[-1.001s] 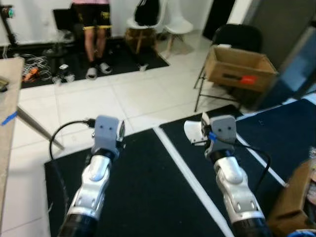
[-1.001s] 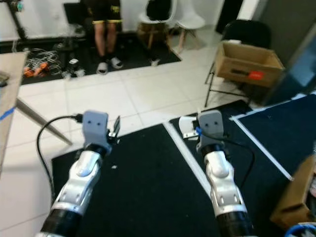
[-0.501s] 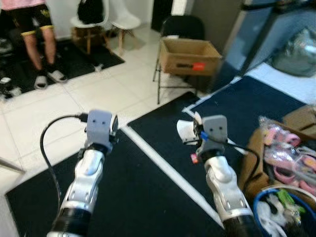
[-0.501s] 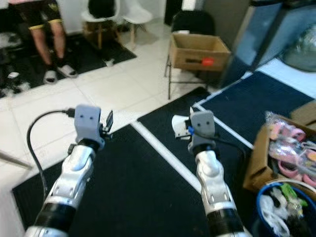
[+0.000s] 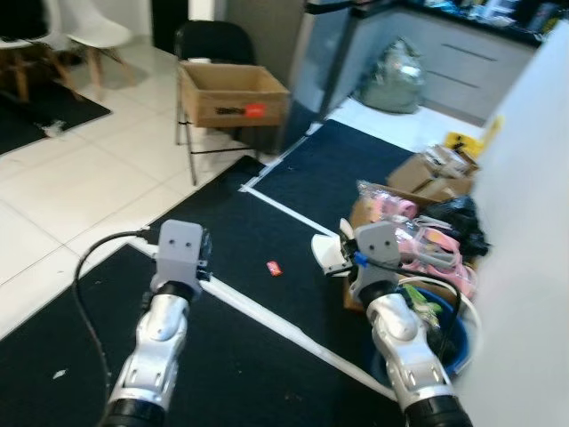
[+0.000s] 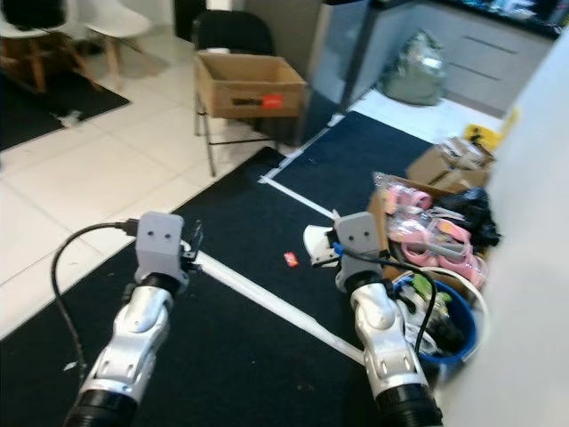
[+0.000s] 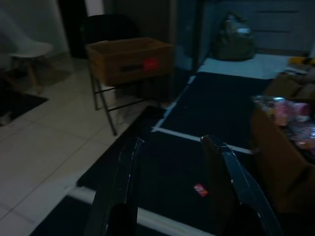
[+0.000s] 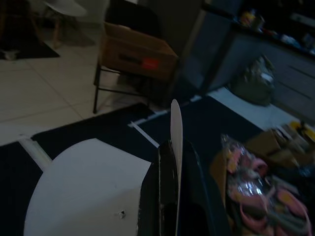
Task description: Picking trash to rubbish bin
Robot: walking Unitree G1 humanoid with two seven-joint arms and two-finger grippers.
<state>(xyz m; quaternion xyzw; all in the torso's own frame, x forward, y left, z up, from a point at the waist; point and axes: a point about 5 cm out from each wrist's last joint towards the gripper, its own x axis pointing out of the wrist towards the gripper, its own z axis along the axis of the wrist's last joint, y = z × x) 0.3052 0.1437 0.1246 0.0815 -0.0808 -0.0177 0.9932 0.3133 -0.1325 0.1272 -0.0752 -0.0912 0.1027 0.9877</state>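
My right gripper is shut on a flat white piece of trash, a thin disposable plate or lid, held out to the left of the wrist. Just right of that arm a blue rubbish bin stands on the floor with white and green rubbish inside. A small red scrap lies on the black mat between my two arms. My left gripper is open and holds nothing; the red scrap lies on the mat beyond its fingers.
A cardboard box with pink items stands behind the bin. Another cardboard box rests on a black folding chair. A grey bag sits by dark cabinets. A white wall is close on the right. White tape lines cross the mat.
The camera has swung to the right: the person has left the picture, and the bin, boxes and wall have come in. Both grippers hold as before.
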